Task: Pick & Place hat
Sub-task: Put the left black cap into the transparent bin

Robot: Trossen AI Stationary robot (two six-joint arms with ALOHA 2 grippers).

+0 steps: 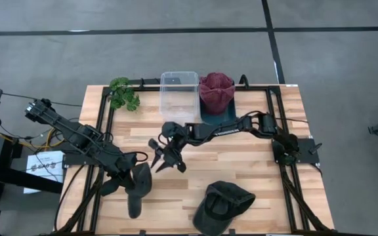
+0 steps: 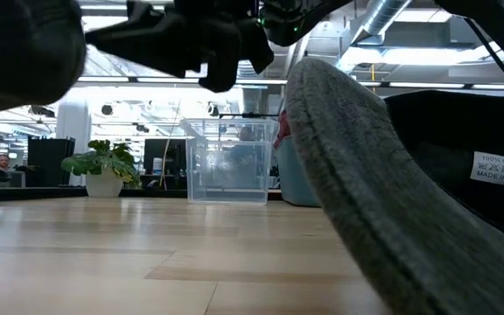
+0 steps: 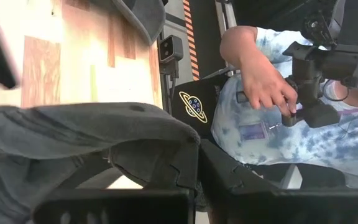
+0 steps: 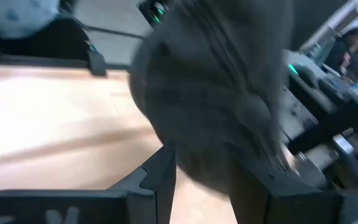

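Left arm: dark, jointed, reaching from the table's left edge toward the front centre; its left gripper has the fingers closed on a dark grey fabric hat. Right arm: folded from the right rail across the table's middle; its right gripper points mostly sideways, fingers part-spread, nothing visibly between them.

We see even, soft overhead light on the table, faint shadows only, bright ceiling lights glaring in the low view, the near hat in focus there — the right wrist view smeared with blur, the left wrist view washed out on the wood.
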